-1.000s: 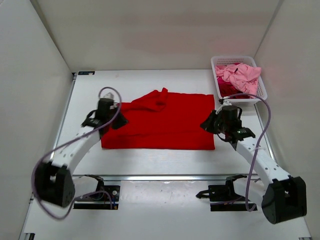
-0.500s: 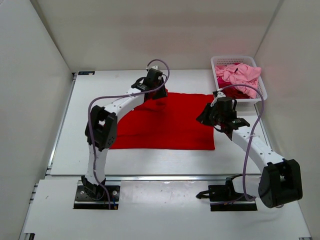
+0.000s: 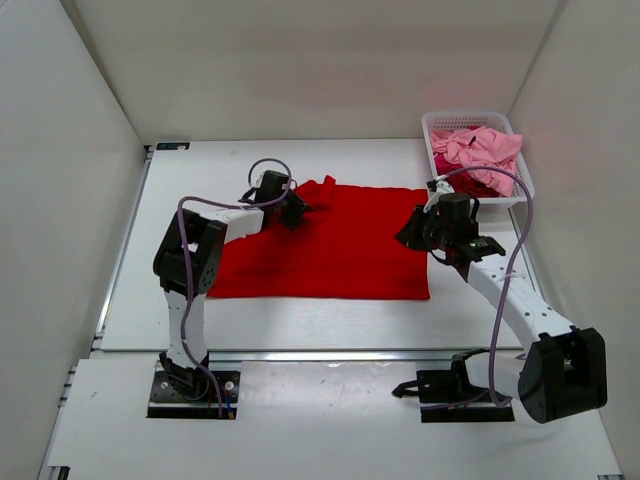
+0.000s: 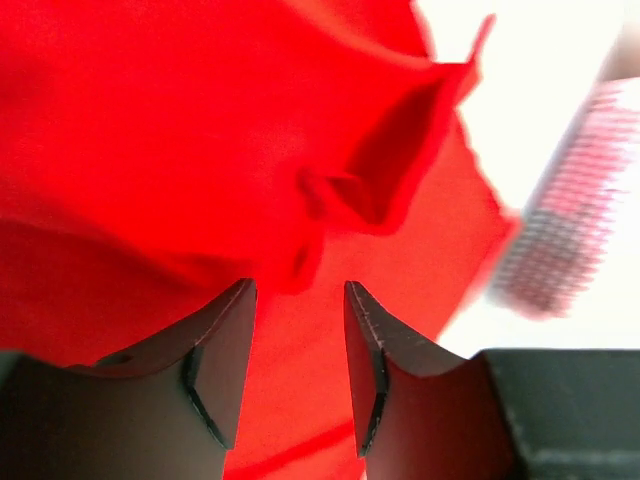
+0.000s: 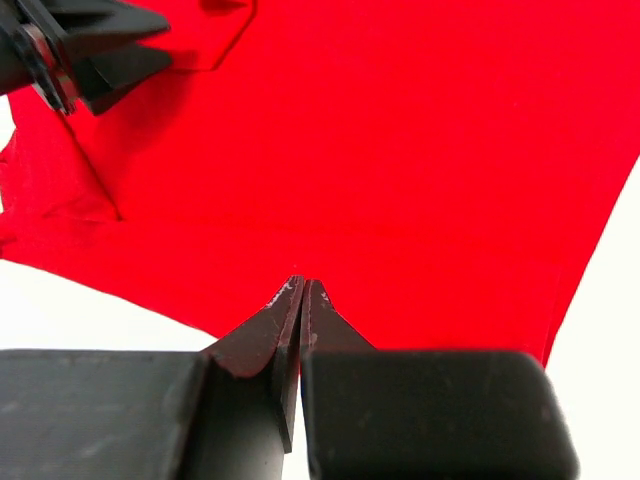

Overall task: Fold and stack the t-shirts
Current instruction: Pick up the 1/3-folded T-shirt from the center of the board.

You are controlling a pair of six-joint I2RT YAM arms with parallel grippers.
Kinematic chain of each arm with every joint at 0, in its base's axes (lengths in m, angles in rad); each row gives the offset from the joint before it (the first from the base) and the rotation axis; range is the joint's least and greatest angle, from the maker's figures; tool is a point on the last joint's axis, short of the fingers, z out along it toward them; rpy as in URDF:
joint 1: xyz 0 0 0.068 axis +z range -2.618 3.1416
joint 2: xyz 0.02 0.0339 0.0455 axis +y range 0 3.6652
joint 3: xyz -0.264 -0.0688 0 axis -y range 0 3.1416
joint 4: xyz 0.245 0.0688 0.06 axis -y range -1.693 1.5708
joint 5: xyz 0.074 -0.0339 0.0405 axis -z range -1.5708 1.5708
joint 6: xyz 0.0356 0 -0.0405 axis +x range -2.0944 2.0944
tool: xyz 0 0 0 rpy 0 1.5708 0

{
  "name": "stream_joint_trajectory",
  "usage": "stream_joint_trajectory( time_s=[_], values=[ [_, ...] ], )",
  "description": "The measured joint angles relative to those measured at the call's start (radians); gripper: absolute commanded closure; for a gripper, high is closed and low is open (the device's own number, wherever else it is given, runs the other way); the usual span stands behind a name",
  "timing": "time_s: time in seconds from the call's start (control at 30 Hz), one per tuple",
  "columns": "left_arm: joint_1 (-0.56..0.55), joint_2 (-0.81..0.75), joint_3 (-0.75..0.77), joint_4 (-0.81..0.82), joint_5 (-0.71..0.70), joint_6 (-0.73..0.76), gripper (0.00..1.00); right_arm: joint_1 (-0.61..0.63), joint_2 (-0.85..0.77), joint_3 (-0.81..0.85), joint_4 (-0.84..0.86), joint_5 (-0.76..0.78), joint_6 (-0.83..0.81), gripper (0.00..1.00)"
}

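A bright red t-shirt (image 3: 340, 250) lies spread flat in the middle of the table, with one sleeve bunched up (image 3: 318, 188) at its far edge. My left gripper (image 3: 298, 211) hovers beside that bunch. In the left wrist view it (image 4: 298, 287) stands open over the red cloth (image 4: 200, 150), nothing between its fingers. My right gripper (image 3: 410, 236) is over the shirt's right edge. In the right wrist view it (image 5: 302, 284) is shut above the cloth (image 5: 400, 150), with no fabric seen in its jaws. A light pink t-shirt (image 3: 485, 148) and a magenta one (image 3: 450, 176) lie crumpled in the basket.
A white lattice basket (image 3: 522, 180) stands at the back right corner, just behind the right arm. White walls close in the table on the left, right and far sides. Bare white table shows around the red shirt.
My left gripper went from shut to open and swung from the shirt's left edge to its far edge beside the bunched sleeve. The right gripper barely shifted and stayed shut.
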Motion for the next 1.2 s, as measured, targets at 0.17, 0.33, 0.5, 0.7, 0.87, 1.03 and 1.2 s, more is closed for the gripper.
stream_joint_trajectory(
  time_s=[0.17,0.33,0.5,0.7,0.87,1.03,1.2],
  values=[
    [-0.017,-0.043,-0.005,0.097,-0.003,-0.169,0.50,0.027,-0.033,-0.005,-0.009,0.007,-0.012,1.00],
    [-0.017,-0.042,0.000,0.137,-0.005,-0.289,0.52,0.043,-0.057,-0.006,-0.026,0.008,-0.021,1.00],
    [-0.006,-0.039,-0.008,0.159,-0.009,-0.386,0.52,0.016,-0.078,-0.010,-0.031,0.005,-0.033,1.00],
    [0.001,-0.010,0.014,0.140,-0.012,-0.438,0.54,0.015,-0.086,-0.015,-0.037,0.005,-0.040,1.00],
    [0.004,0.017,0.025,0.074,-0.027,-0.439,0.55,0.002,-0.099,-0.025,-0.049,0.002,-0.048,1.00],
    [0.005,0.053,0.056,0.010,-0.036,-0.438,0.55,-0.004,-0.116,-0.031,-0.051,-0.002,-0.057,1.00],
    [0.004,0.084,0.097,-0.029,-0.043,-0.439,0.55,-0.004,-0.119,-0.031,-0.053,-0.002,-0.062,1.00]
  ],
)
